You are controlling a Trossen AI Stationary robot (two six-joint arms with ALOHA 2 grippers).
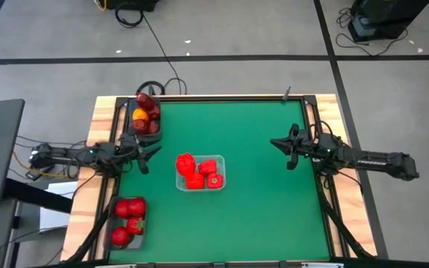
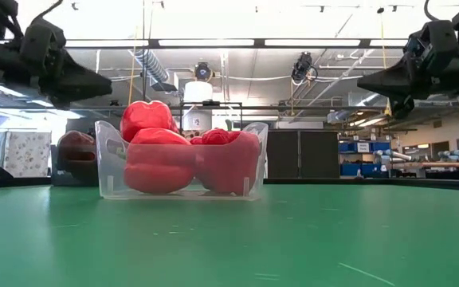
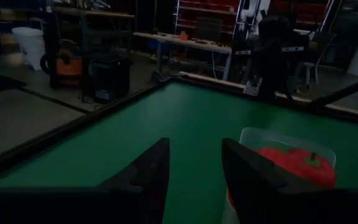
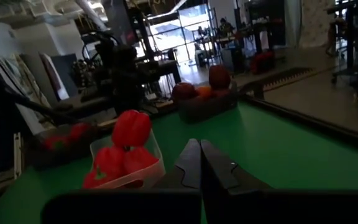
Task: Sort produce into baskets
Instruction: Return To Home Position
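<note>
A clear bin (image 1: 199,173) at the table's middle holds several bright red lumpy peppers (image 2: 159,155). A smoky grey bin (image 1: 145,115) at the far left holds dark maroon apples and one yellow-orange fruit (image 1: 141,115). Another grey bin (image 1: 129,221) at the near left holds round red ones. My left gripper (image 1: 146,157) is open and empty, raised left of the clear bin. My right gripper (image 1: 285,147) is shut and empty, raised at the table's right.
The green mat (image 1: 267,208) lies bare right of and in front of the clear bin. Black rails (image 1: 99,126) border the table. The room beyond shows shelves and benches.
</note>
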